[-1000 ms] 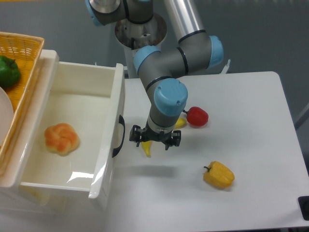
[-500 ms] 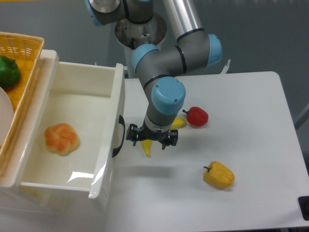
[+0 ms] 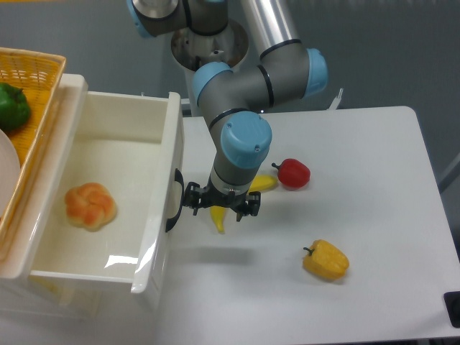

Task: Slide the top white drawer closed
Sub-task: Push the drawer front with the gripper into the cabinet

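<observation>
The top white drawer (image 3: 108,194) stands pulled far out at bench (image 3: 374,180) left, its front panel running near-to-far. Your pincer (image 3: 220,204), fingers spread and empty, sits just right of the black handle (image 3: 175,201); push leftward.

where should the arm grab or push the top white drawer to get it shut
Best at the front panel, by the curved black handle of the top white drawer. The drawer stands pulled far out with its flat front facing the table side, so come from that side, where the gripper hangs now, and push straight toward the cabinet. Pinching the handle is probably unnecessary.
</observation>
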Controlling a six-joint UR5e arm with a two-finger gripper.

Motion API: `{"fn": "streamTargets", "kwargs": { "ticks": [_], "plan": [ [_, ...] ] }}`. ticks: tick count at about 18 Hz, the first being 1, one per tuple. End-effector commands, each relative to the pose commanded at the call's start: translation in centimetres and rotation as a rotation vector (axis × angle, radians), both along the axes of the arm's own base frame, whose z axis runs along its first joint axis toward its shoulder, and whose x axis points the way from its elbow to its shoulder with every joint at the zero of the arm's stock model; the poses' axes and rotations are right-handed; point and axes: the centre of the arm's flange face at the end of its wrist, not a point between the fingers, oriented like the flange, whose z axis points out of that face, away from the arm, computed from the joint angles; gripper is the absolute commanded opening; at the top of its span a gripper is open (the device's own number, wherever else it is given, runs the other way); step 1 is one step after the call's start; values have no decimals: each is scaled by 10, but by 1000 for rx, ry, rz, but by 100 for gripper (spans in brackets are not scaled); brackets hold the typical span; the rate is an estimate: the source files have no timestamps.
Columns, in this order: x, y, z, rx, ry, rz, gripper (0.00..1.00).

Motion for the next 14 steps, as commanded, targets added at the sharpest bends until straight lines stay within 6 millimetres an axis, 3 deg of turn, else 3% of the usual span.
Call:
{"fn": "streamTargets", "kwargs": {
  "ticks": [14],
  "plan": [
    [41, 25, 17, 38, 9, -72, 100]
  ]
}}
